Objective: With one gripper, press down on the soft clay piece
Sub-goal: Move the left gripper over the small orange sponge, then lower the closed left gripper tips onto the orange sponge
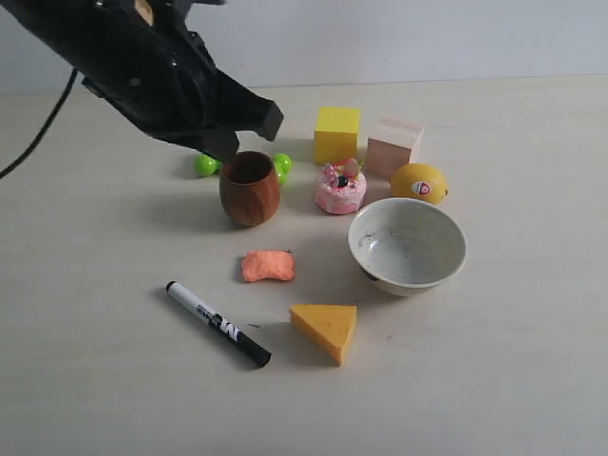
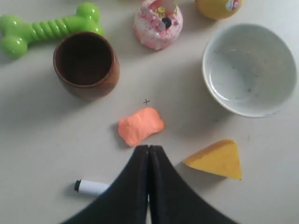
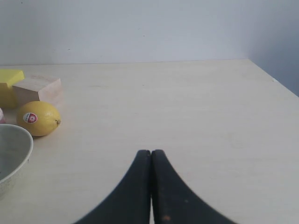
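Left claw (image 1: 249, 123) hangs in the upper left of the exterior view, above the wooden cup (image 1: 250, 188). From its wrist camera the two fingers (image 2: 140, 186) are pressed together with nothing between them. The clay piece (image 1: 268, 266) lies flat on the table (image 1: 95, 399) just left of centre, untouched, with the claw well clear of it. The cup sits behind the clay, the black marker (image 1: 217, 323) to its lower left, the cheese wedge (image 1: 326, 328) to its lower right and the white bowl (image 1: 456, 237) off to the right. The cake toy (image 1: 340, 186) stands beside the cup. Right claw (image 3: 150, 153) is pressed together too and empty, over bare table, with a lemon (image 3: 38, 118) off to one side.
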Controlling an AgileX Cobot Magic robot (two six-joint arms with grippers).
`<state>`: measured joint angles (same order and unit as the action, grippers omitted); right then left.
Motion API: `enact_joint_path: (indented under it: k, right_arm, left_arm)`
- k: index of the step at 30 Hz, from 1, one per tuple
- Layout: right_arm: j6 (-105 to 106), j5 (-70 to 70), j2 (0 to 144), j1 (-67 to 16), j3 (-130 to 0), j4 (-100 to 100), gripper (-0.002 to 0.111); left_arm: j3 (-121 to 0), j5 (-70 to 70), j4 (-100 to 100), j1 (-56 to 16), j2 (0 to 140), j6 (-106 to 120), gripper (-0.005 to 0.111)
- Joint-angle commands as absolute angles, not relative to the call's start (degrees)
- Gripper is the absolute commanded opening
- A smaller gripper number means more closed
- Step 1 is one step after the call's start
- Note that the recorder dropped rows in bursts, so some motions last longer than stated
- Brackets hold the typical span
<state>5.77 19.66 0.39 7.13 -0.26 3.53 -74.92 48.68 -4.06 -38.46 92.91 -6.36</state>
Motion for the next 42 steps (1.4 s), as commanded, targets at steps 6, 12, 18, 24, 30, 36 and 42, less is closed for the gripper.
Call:
enact_joint_path:
  k: [6, 12, 18, 24, 30, 36, 42]
  right_arm:
    - [5.9, 19.5, 0.0, 7.4, 0.0, 3.4, 0.000]
    - [5.9, 19.5, 0.0, 7.4, 0.0, 3.4, 0.000]
    - [5.9, 19.5, 0.0, 7.4, 0.0, 3.4, 0.000]
    - [5.9, 19.5, 0.0, 7.4, 0.0, 3.4, 0.000]
    - [5.9, 19.5, 0.0, 7.4, 0.0, 3.4, 0.000]
    - [5.9, 19.5, 0.0, 7.4, 0.0, 3.4, 0.000]
    - [5.9, 19.5, 0.0, 7.4, 0.0, 3.4, 0.000]
  left_arm:
    - [-78.6, 53.4, -3.0, -38.8, 106.3, -15.2, 0.000]
    - [-78.6, 53.1, -3.0, -39.4, 108.6, -8.5, 0.013]
    - [-78.8, 51.2, -4.9, -39.4, 108.8, -7.9, 0.005]
    - [-78.8, 51.1, -5.1, -39.4, 108.9, -9.2, 0.000]
    - [-78.8, 51.1, -5.3, -40.1, 109.2, -11.3, 0.000]
    - [-80.6, 51.1, -5.3, -41.8, 113.0, -12.8, 0.000]
    - [-84.8, 53.7, -4.8, -41.8, 117.6, -13.9, 0.000]
